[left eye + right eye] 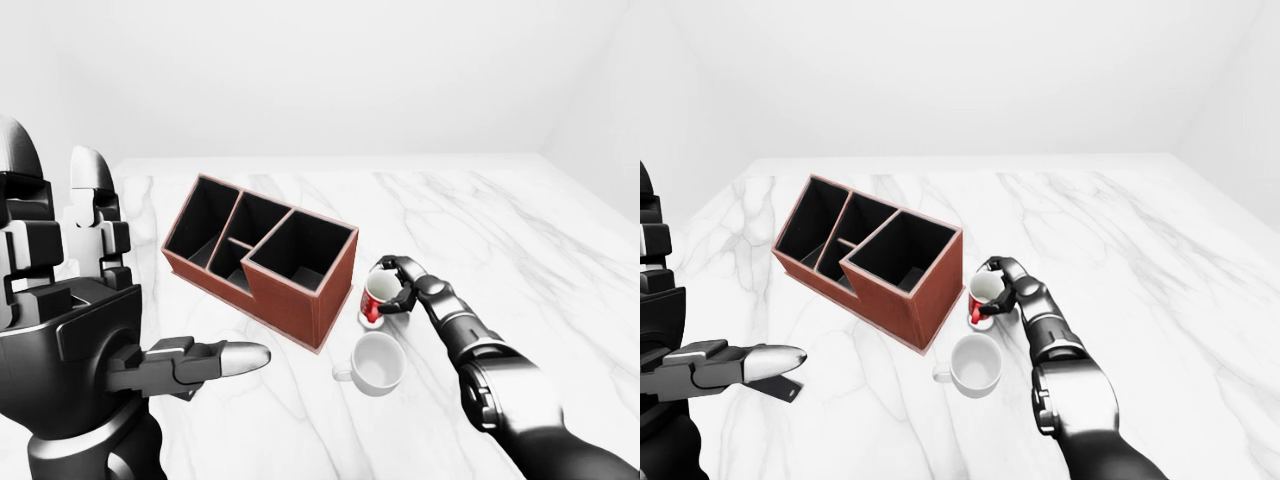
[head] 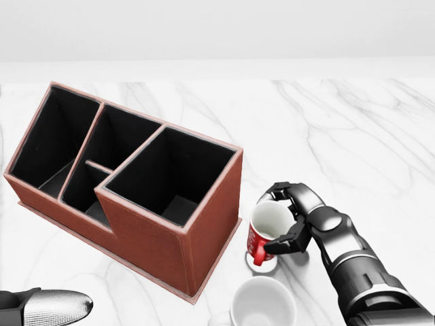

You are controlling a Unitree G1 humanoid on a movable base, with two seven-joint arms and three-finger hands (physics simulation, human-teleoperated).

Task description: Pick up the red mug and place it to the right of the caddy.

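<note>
The right hand [image 2: 284, 221] was clamped on the red mug [image 2: 266, 233], its dark fingers [image 2: 284, 242] wrapped round the rim and side. The mug had its open mouth tilted toward the camera. To the hand's left in the head view, just beside the mug, stood the brown caddy [image 2: 173, 248] with its black compartments. Below the hand lay a white mug [image 2: 262, 303], near but apart. The left hand [image 1: 95, 300] was raised at the left edge of the left-eye view, its fingers apart, holding nothing.
</note>
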